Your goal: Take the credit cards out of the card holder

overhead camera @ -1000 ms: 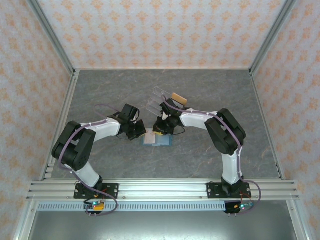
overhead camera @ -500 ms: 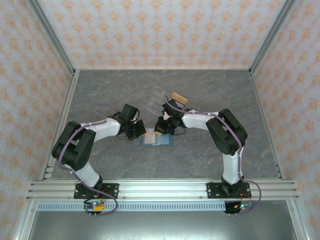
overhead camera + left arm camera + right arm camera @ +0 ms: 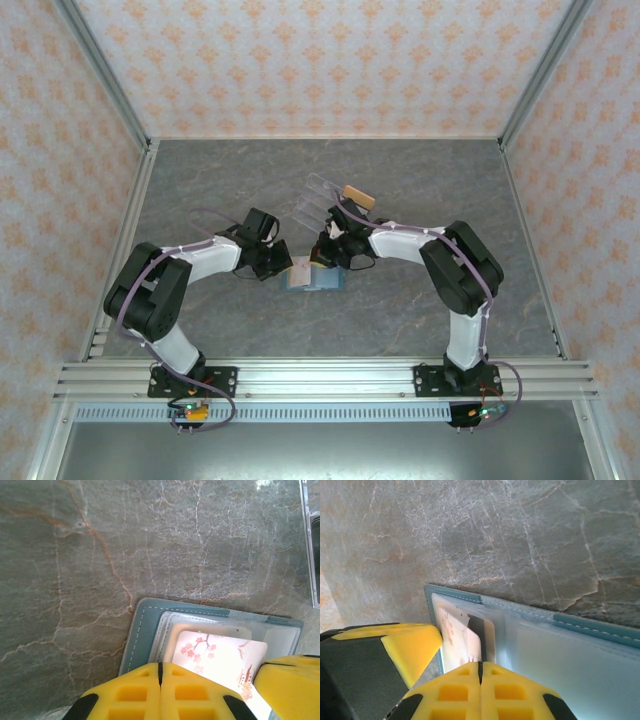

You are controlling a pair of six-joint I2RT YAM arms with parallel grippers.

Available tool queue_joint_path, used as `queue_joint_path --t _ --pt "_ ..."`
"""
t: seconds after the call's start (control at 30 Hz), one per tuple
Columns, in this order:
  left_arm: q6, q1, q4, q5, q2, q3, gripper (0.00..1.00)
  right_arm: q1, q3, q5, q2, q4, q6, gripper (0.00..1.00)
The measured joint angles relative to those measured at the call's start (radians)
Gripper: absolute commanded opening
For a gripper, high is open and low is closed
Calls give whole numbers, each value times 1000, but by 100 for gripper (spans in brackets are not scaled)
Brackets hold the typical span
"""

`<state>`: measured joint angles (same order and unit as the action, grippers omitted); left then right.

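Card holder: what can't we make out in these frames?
Near edge of the card: left wrist view, hidden under the shut left gripper; a pinch cannot be confirmed.
Number of cards: right wrist view, the pocket runs under the right gripper and off the bottom edge.
Top view: the card holder is too small, partly covered by both grippers.

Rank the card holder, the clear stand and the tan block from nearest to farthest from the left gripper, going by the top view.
1. The card holder: right at the tips of the left gripper, just to its right.
2. The clear stand: farther back on the table, behind and to the right.
3. The tan block: at the stand's right edge, farthest.
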<state>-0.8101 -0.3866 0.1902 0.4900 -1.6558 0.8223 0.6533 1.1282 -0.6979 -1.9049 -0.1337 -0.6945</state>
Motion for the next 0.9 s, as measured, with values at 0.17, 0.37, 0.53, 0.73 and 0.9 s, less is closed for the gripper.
queue_joint_path --t 0.17,0.37,0.53,0.73,0.9 --pt "0 0 0 0 0 0 5 0 -8 18 2 -5 7 10" --pt "0 0 0 0 0 0 4 0 -8 4 2 -5 7 24" --pt "0 0 0 0 0 0 4 0 -7 -7 -8 -8 8 24" --pt "0 0 -1 0 0 0 3 0 16 -10 -27 -38 18 24" --pt "0 0 -1 0 0 -1 3 2 30 -15 -41 -42 23 22"
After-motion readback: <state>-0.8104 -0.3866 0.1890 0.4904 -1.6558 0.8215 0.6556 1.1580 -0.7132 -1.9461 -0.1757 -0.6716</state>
